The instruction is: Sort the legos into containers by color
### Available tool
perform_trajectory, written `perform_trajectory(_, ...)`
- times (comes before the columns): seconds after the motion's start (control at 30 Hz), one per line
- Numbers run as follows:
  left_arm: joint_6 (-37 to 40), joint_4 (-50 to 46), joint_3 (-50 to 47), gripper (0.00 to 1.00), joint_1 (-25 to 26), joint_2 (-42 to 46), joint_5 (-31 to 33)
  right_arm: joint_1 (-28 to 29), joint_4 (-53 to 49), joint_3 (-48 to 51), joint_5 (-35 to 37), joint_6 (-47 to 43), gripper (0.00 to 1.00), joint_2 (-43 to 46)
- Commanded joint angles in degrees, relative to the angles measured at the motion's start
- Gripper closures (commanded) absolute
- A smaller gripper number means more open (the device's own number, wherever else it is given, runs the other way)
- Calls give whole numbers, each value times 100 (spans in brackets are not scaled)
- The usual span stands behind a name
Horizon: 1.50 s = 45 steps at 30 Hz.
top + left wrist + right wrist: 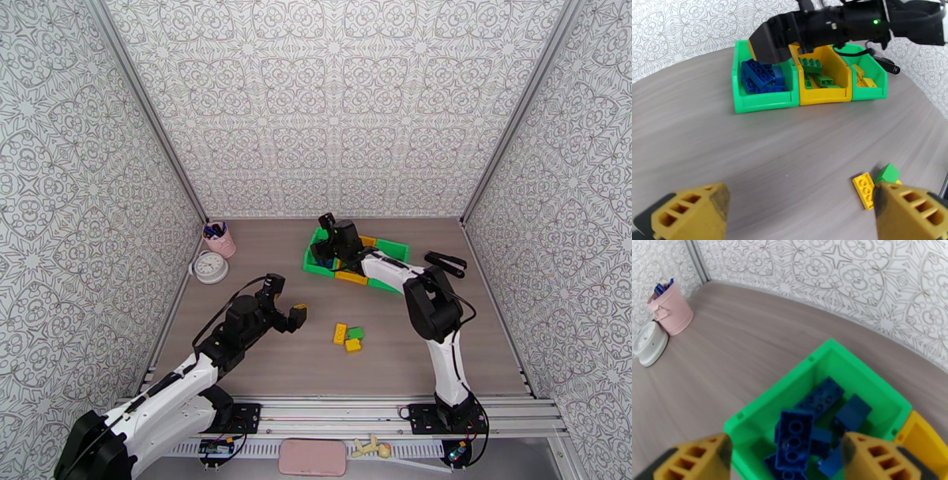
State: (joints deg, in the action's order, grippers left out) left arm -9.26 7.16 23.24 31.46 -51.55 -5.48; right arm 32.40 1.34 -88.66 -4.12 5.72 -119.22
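Note:
The containers are three joined bins: a left green bin (315, 266) (762, 103) (853, 362) with blue legos (758, 75), a yellow middle bin (351, 278) (825, 96) with green legos (817, 75), and a right green bin (393, 251) (869, 94) with yellow legos (865, 79). My right gripper (324, 251) (786, 453) hangs open over the left bin. A blue brick (794, 439) lies tilted on the pile between its fingers, touching neither. My left gripper (286, 301) (800, 205) is open above the bare table, left of a loose yellow brick (340, 333) (864, 190), a green brick (355, 332) (888, 173) and another yellow brick (353, 345).
A pink pen cup (220, 239) (669, 309) and a white round clock (210, 268) (647, 343) sit at the far left. A black object (445, 263) (884, 65) lies right of the bins. Patterned walls close in three sides.

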Motion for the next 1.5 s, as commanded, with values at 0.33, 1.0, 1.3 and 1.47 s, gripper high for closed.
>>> perform_trajectory(0.33, 749, 383, -190, 0, 350, -65, -709, 11, 396, 3134, 31, 216, 9, 2706)
perform_trajectory(1.0, 2090, 25, -241, 0, 1221, 27, -995, 1013, -1422, 5294, 1300, 2181, 6, 4821)
perform_trajectory(1.3, 2571, -240, -475, 0, 1247, 585, -1403, 1725, -1865, 4961, 1740, 2887, 7, 4157)
perform_trajectory(1.47, 2701, -240, -532, 0, 1214, 538, -1596, 1839, -2004, 4680, 1844, 3156, 9, 3735)
